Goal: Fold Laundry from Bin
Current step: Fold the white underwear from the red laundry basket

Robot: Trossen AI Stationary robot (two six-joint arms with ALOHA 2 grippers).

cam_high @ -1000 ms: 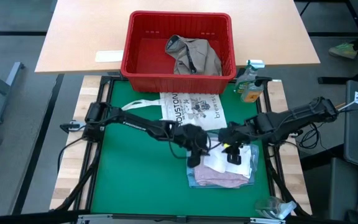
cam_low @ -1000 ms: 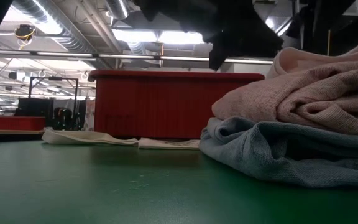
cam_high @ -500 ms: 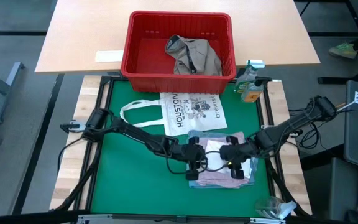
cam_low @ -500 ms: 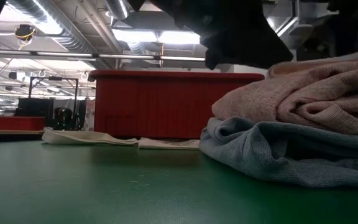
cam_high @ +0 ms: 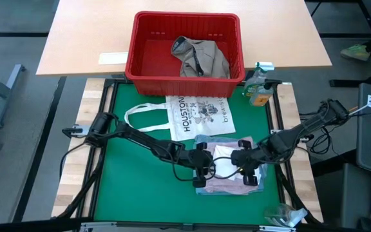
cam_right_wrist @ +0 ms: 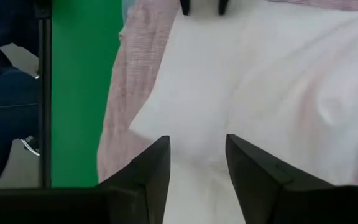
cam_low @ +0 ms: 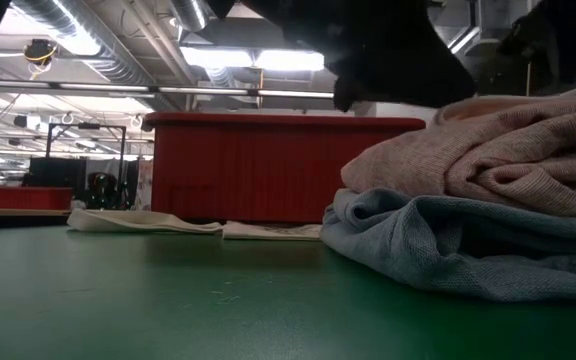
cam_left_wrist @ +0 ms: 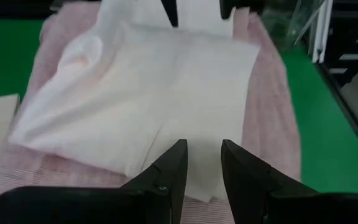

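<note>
Folded laundry stack [cam_high: 227, 169]: white piece atop pink, over light blue. Khaki-grey garment [cam_high: 200, 58] lies crumpled inside the red bin [cam_high: 145, 63].

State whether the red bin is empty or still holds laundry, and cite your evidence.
Not empty: the red bin still holds one crumpled khaki-grey garment, seen in the high view.

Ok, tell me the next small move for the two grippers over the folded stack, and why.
Probably lift both grippers straight up off the white cloth piece. It already lies flat on the pale pink garment, above the light blue one. The left gripper and right gripper are open, holding nothing, and a khaki-grey garment waits in the red plastic bin.
</note>
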